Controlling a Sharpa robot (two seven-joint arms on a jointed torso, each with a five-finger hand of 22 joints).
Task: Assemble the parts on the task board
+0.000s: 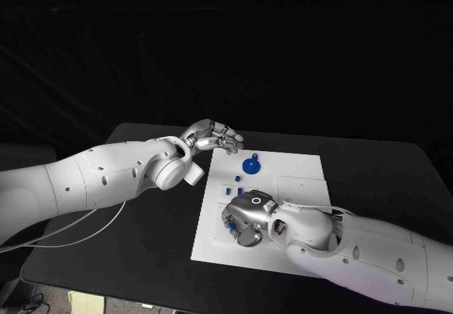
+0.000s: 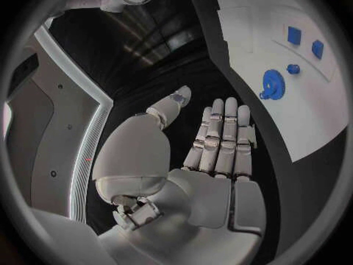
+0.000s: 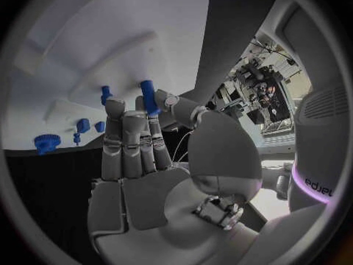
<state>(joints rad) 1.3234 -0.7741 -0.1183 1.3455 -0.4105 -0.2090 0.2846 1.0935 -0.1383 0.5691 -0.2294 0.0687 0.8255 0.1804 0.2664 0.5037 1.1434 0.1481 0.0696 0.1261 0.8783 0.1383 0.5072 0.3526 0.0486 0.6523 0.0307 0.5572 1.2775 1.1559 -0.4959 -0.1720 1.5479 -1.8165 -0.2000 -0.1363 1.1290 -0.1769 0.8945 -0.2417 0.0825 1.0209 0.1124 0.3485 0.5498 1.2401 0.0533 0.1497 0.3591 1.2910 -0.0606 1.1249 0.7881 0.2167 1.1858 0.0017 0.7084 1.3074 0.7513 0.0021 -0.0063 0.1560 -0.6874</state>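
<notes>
1. Right hand (image 1: 247, 217) lies over the near half of the task board (image 1: 292, 171), palm down, toward the board's left edge. In the right wrist view its thumb and a fingertip pinch an upright blue peg (image 3: 149, 96); the other fingers (image 3: 123, 141) lie straight and close together beside it.
2. Left hand (image 1: 213, 137) hangs at the board's far left corner, just off the white plate. In the left wrist view its fingers (image 2: 220, 136) are straight and side by side, the thumb set apart, and nothing lies in the palm.
3. The task board is a flat white rectangular plate in the middle of the black table (image 1: 141, 261), with shallow raised panels on its surface.
4. A blue gear (image 1: 251, 164), round with a toothed rim and a hub in its middle, sits on the far part of the board near the left edge. The left wrist view shows it lying flat, with a small blue round piece (image 2: 293, 69) just beside it.
5. Several small blue parts (image 1: 238, 190) stand between the gear and the right hand, along the left edge. From the left wrist, two of them look like square blocks (image 2: 294, 35).
6. A white cable (image 1: 85, 226) runs under the left arm across the table.
</notes>
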